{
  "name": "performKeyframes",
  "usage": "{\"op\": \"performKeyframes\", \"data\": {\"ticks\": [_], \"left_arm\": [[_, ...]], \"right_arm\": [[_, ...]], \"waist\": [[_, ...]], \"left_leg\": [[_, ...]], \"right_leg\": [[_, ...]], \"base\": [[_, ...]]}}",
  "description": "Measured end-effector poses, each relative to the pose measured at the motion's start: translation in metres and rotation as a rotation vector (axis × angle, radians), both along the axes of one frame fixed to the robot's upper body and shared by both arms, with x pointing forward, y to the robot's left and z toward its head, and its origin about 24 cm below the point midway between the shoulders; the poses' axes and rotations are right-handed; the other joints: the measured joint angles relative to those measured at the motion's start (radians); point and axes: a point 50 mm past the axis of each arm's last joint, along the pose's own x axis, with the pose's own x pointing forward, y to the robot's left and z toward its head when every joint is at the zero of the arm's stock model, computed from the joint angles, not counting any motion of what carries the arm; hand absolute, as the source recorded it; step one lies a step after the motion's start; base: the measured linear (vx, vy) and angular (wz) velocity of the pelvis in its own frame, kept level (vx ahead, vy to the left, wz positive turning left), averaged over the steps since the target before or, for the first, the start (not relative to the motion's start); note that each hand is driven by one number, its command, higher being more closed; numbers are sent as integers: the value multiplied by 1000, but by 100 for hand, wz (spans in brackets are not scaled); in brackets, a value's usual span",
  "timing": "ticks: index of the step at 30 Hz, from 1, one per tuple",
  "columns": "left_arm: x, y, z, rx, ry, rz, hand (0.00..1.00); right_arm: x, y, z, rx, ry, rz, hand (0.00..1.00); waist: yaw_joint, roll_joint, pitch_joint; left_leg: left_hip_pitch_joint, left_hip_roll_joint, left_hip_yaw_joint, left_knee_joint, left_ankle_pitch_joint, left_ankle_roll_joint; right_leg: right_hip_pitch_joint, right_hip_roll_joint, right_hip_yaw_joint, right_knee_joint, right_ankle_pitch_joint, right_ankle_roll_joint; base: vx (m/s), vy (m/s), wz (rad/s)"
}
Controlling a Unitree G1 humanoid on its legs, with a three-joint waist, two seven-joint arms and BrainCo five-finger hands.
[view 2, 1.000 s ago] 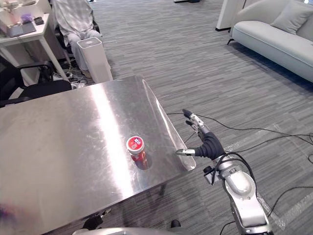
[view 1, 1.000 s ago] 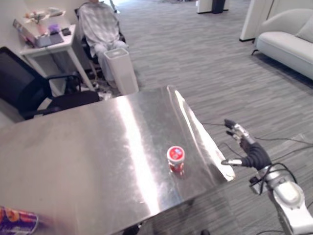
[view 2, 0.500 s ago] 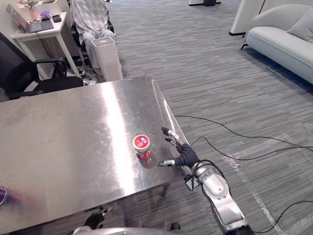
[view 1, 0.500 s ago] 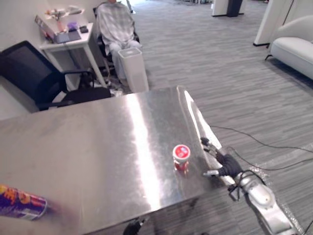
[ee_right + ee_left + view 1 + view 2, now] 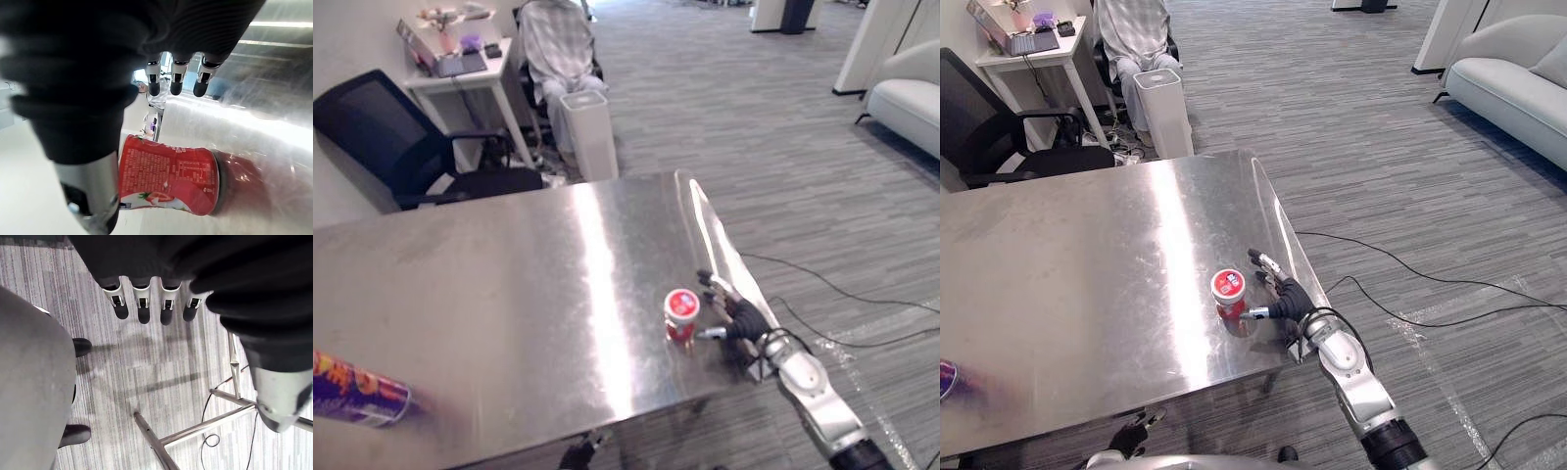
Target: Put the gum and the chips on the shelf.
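A small red gum jar [image 5: 681,314] with a red and white lid stands upright near the right front corner of the steel table [image 5: 489,284]. My right hand [image 5: 736,317] is open just to the jar's right, thumb and fingers spread toward it without closing; in the right wrist view the gum jar [image 5: 171,176] lies between the thumb [image 5: 93,196] and the fingers [image 5: 176,78]. A purple chips can [image 5: 357,392] stands upright at the table's front left edge. My left hand [image 5: 146,303] hangs open over the floor.
A black office chair [image 5: 401,137], a white bin [image 5: 589,132] and a desk [image 5: 460,73] stand beyond the table's far side, with a seated person [image 5: 558,44] behind the bin. A pale sofa [image 5: 1518,88] stands at the far right. Cables cross the carpet to the right.
My right hand has moved left from beside the table's right edge to right next to the gum jar. The camera has shifted, bringing more of the chips can into view.
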Motion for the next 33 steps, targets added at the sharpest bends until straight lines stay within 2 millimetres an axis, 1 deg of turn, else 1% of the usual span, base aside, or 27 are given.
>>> {"op": "performKeyframes", "data": {"ticks": [10,14,20,29,30,33], "left_arm": [[1,1,0,3,-3,0,0],[2,2,1,8,-6,-1,0],[4,2,1,9,-8,-3,0],[5,3,2,11,-8,1,0],[6,3,2,11,-8,1,0],[6,3,2,12,-8,2,0]], "right_arm": [[8,10,-4,25,14,-11,0],[8,17,-3,30,15,13,0],[8,22,-3,31,13,34,0],[13,29,-3,45,17,44,0],[13,29,-3,44,17,44,100],[13,29,-3,45,14,41,100]], "waist": [[3,-4,3],[3,-12,9],[18,-14,11],[20,-19,20],[20,-19,20],[20,-19,20]], "left_leg": [[0,0,-5,0,1,0],[2,0,-13,-3,3,1],[13,-1,-15,-18,9,0],[17,-2,-15,-19,9,0],[17,-2,-16,-19,9,0],[17,-2,-16,-19,9,0]], "right_leg": [[3,0,-5,0,0,0],[12,-1,-15,-7,0,0],[17,1,-19,-10,0,0],[20,0,-21,-9,0,0],[20,0,-21,-9,0,0],[20,0,-22,-10,0,0]], "base": [[-1,-1,0],[-6,-20,7],[0,-2,1],[0,0,0],[0,0,0],[0,0,0]]}}
